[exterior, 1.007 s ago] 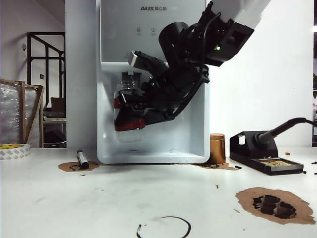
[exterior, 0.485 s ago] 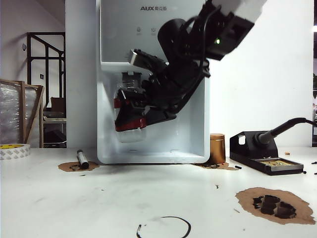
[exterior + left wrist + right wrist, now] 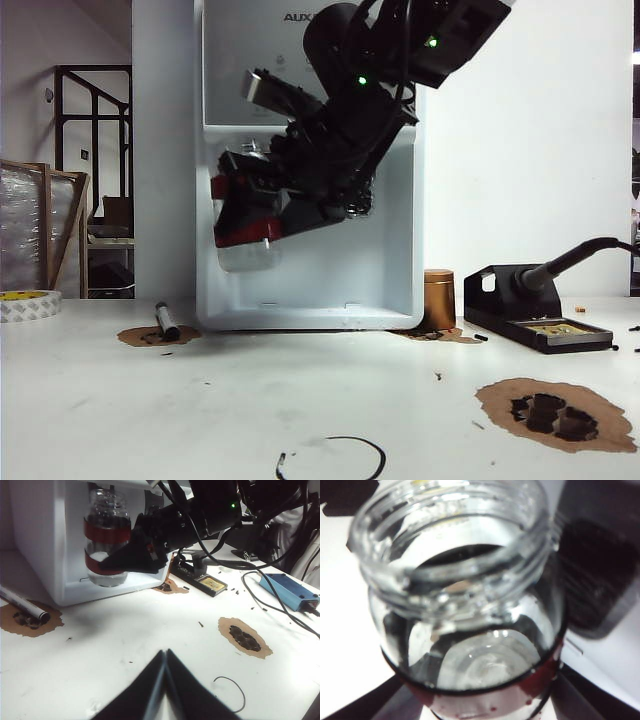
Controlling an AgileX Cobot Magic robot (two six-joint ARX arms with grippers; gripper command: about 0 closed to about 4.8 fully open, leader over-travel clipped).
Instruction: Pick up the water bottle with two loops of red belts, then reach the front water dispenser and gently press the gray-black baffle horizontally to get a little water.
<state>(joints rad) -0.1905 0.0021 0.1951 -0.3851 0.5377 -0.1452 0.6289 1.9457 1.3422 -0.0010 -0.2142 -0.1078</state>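
Two grippers: our right gripper (image 3: 250, 205) pinched the clear red-banded glass water bottle (image 3: 106, 540) near-upright inside the white water dispenser (image 3: 310, 290) bay; baffle partly seen. Left gripper (image 3: 164, 680) pressed together, well back.

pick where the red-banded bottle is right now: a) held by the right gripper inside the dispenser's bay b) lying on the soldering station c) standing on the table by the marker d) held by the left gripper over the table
a: the right gripper clamps the water bottle at its red bands, raised off the floor of the water dispenser bay; the left gripper sits shut over the table, holding nothing.
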